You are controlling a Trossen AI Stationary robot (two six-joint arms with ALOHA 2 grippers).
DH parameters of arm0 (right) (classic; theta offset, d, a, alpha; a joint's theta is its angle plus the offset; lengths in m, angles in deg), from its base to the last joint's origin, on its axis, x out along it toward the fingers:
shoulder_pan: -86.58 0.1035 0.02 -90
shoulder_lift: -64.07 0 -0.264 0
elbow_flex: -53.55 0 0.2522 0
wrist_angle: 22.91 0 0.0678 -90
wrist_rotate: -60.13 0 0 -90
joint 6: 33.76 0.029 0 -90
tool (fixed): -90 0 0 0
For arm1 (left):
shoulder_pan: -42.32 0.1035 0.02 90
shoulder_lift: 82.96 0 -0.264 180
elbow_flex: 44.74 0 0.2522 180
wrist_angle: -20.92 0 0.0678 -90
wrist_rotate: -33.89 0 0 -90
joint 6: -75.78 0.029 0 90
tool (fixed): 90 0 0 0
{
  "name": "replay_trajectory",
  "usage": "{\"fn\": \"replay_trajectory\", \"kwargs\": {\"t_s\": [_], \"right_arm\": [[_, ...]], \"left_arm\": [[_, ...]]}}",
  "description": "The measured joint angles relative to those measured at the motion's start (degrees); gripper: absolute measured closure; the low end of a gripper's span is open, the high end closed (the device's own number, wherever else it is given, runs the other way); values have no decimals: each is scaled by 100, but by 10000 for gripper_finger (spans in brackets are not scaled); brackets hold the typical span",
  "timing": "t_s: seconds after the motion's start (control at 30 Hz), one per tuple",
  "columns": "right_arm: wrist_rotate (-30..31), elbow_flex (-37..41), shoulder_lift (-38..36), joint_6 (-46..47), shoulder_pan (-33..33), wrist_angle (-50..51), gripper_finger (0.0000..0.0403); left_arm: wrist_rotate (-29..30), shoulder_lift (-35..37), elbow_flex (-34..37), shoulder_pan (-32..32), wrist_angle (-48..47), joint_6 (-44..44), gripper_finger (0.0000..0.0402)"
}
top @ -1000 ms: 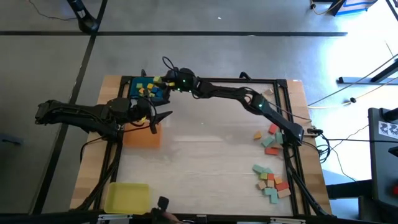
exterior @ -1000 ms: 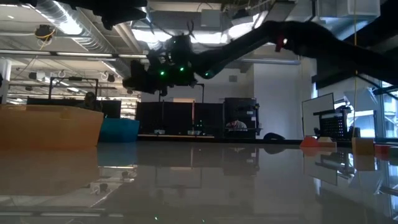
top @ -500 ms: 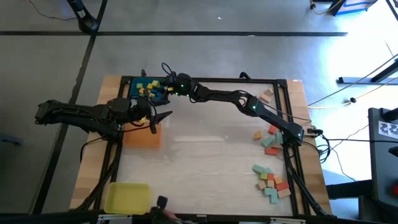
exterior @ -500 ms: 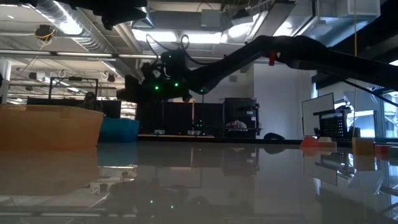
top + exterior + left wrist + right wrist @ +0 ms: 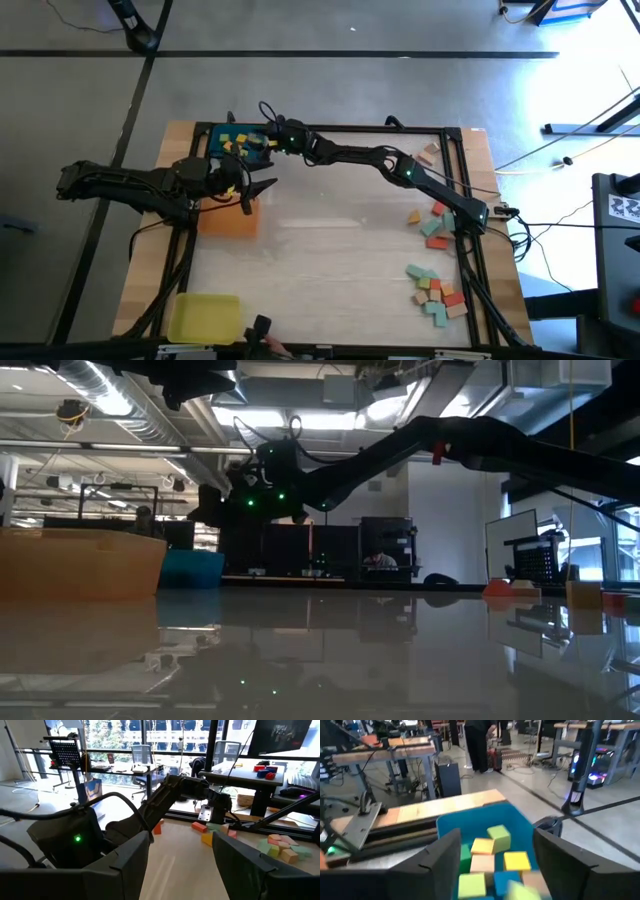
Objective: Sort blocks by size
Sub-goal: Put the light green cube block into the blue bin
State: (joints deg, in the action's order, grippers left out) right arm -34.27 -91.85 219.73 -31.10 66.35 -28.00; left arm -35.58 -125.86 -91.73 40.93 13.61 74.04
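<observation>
My right gripper [image 5: 260, 139] [image 5: 495, 870] stands open just above the blue tray [image 5: 470, 820] [image 5: 217, 133] at the table's far left. Nothing is between its fingers. Several yellow and green blocks [image 5: 492, 845] [image 5: 236, 145] lie in that tray. A blurred pale-yellow piece [image 5: 522, 891] shows below the fingers; whether it lies still I cannot tell. My left gripper [image 5: 262, 186] [image 5: 180, 865] hangs open over the orange tray [image 5: 230, 220], holding nothing. More blocks [image 5: 436, 285] lie loose near the table's right edge.
A yellow tray [image 5: 205, 316] sits at the near left corner. A second cluster of loose blocks [image 5: 430, 222] lies by the right arm's base, and one lies alone at the far right [image 5: 430, 152]. The middle of the table is bare and whitish. The black frame rails run along the edges.
My right gripper has moved a little toward the table's left edge and sunk lower over the blue tray, and is still moving slowly. My left arm has stayed in place.
</observation>
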Motion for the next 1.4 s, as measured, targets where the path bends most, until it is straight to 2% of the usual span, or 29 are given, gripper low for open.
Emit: {"fn": "replay_trajectory", "kwargs": {"t_s": [0.13, 0.27, 0.63, 0.87, 1.1, 1.4], "right_arm": [[-171, 8, -83, 153, 1, 357, 139], [-420, 11, -473, 114, -11, 948, 135], [-433, 7, -1512, -825, -128, 3232, 134], [-1168, 7, -2246, -1307, -211, 4716, 134], [-1225, 7, -3093, -1643, -142, 6521, 134], [-937, 8, -4199, -1738, 57, 8717, 134]], "left_arm": [[1, 0, 0, 0, -2, 1, 196], [0, 0, 0, -7, -2, -239, 196], [2, 0, 0, -7, -148, -241, 196], [2, 0, 0, -11, -162, -208, 196], [0, 0, 0, -18, -104, -19, 196], [-2, -19, 0, -273, -39, 133, 196]]}}
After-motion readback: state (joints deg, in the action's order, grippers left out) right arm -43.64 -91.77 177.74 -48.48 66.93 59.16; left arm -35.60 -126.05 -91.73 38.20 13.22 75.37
